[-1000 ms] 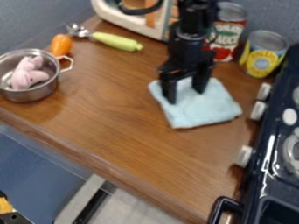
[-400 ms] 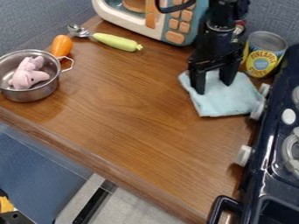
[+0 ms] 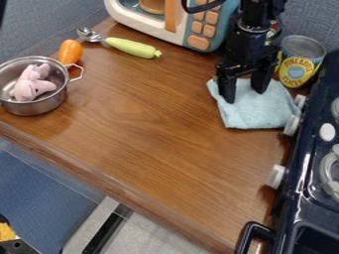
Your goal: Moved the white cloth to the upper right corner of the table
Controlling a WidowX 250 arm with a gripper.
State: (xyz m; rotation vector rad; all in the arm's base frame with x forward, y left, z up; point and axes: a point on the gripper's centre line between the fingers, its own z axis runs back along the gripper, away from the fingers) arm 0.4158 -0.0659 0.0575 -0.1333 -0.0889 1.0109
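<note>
Play-kitchen set-up, probably in robotics lab, not real kitchen. Wood-grain bench (image 3: 145, 119) carries toy microwave (image 3: 215, 32) with chunky orange buttons, small metal saucepan (image 3: 41, 107) with pink soft toy (image 3: 31, 85) inside, plastic-looking carrot (image 3: 69, 51), yellow-labelled food can (image 3: 299, 67). Dark blue toy stove (image 3: 301, 198) with white knobs alongside. Lab signs: black robot arm (image 3: 248, 47) over bench, blue-grey textured partition (image 3: 310, 17) behind.

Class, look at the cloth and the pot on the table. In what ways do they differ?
The cloth is pale blue fabric; the pot is shiny metal.
The cloth lies low and roughly four-sided; the pot is round with raised walls.
The cloth has the gripper over it; the pot holds a pink toy.
Both rest on the table.
</note>
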